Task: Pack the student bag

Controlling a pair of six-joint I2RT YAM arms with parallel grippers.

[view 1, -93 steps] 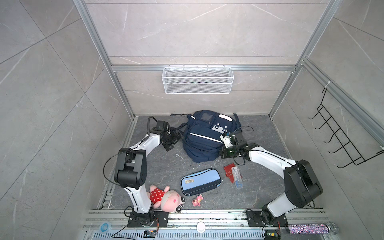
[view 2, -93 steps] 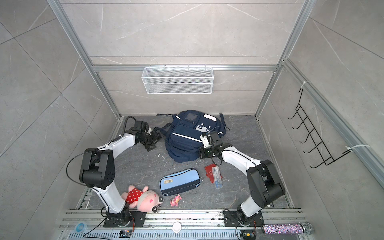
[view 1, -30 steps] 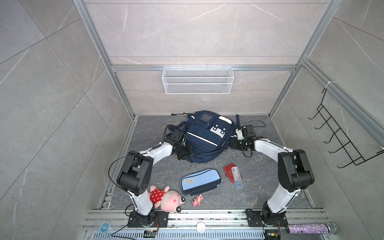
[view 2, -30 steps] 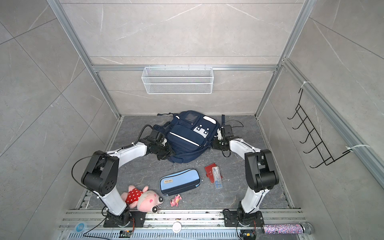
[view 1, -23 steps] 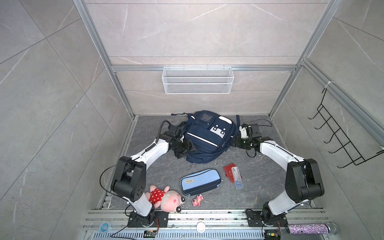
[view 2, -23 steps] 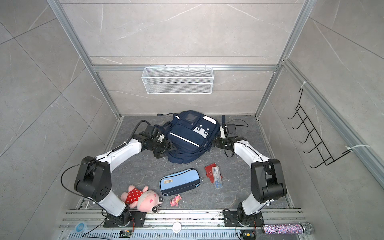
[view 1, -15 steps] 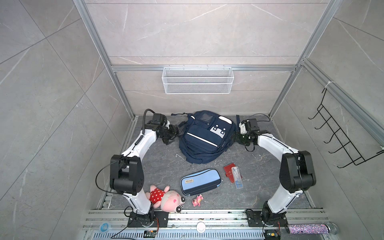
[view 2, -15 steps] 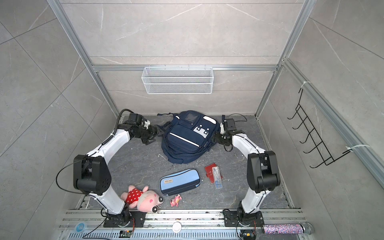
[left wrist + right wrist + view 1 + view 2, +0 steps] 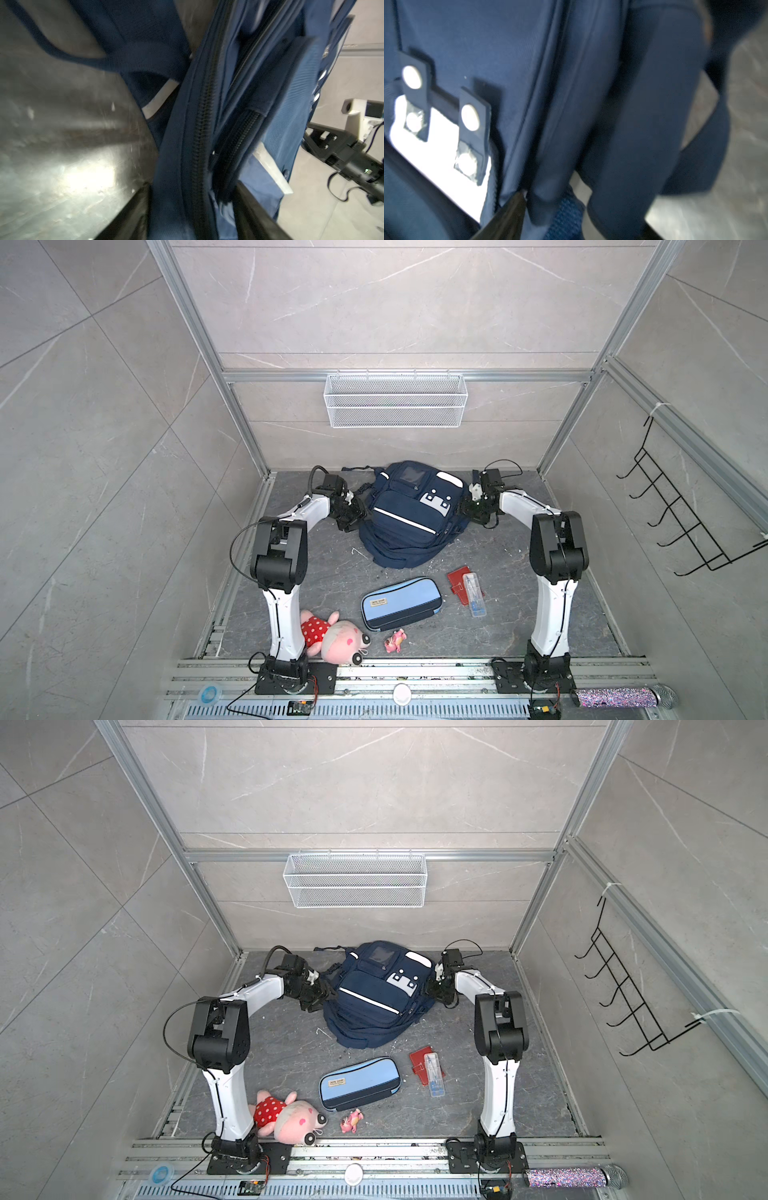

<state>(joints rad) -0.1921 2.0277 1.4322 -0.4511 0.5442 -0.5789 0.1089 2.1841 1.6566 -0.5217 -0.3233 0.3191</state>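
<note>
- The student bag (image 9: 409, 518) lies front-up at the back of the grey floor (image 9: 324, 568), under the wire basket (image 9: 395, 400) that hangs on the rear wall. In both top views it sits between the two arm ends, its white stripe and grey-white patch facing up.
- The left gripper (image 9: 353, 514) is against the bag's left side. In the left wrist view its jaws stand about half apart and are closed onto the bag's edge. Zipped layers of navy fabric fill the gap (image 9: 191, 186) and both black fingers press on them.
- The right gripper (image 9: 469, 510) is at the bag's right side, level with the front patch. The right wrist view is blurred. One dark fingertip (image 9: 517, 201) pokes into a seam beside the white patch, and a thick fold of the side fabric lies past it. Whether these jaws pinch the fabric or only rest on it, I cannot tell.
- Nearer the arm bases, all out on the floor and well apart from the bag, are a light-blue pencil case (image 9: 401, 603), a red wallet (image 9: 455, 578) with a clear pen box (image 9: 474, 597) lying partly over it, a plush pig (image 9: 332, 635) beside the left arm's base, and a small pink toy (image 9: 395, 641) just in front of the pencil case.
</note>
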